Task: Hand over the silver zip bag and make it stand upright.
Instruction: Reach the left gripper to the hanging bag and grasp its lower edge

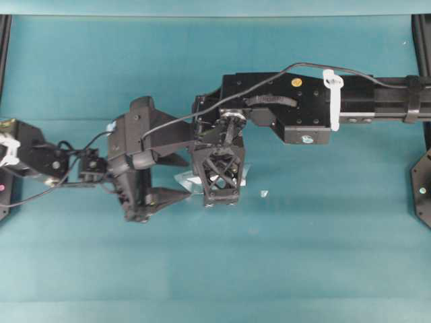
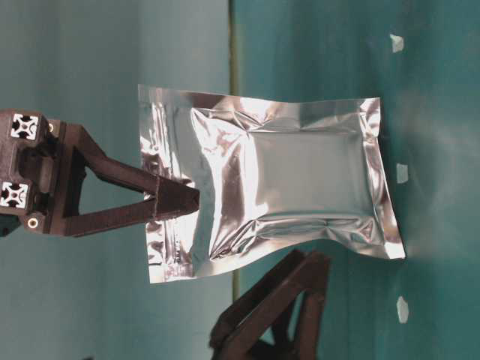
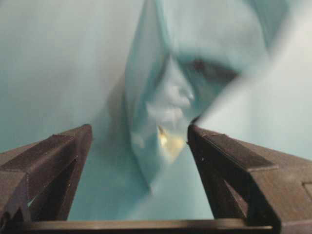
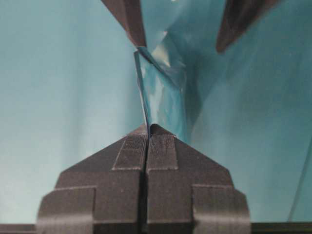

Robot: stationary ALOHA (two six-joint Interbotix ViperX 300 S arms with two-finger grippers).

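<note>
Right gripper (image 4: 147, 127) pinches the silver zip bag (image 2: 285, 187) by its zip edge, standing it mid-bench; left gripper (image 3: 139, 134) jaws wide, freed.

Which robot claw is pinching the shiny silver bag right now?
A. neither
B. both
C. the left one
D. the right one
D. The right end effector is shut on the edge of the silver zip bag, while the left end effector stands open around it without gripping.
</note>
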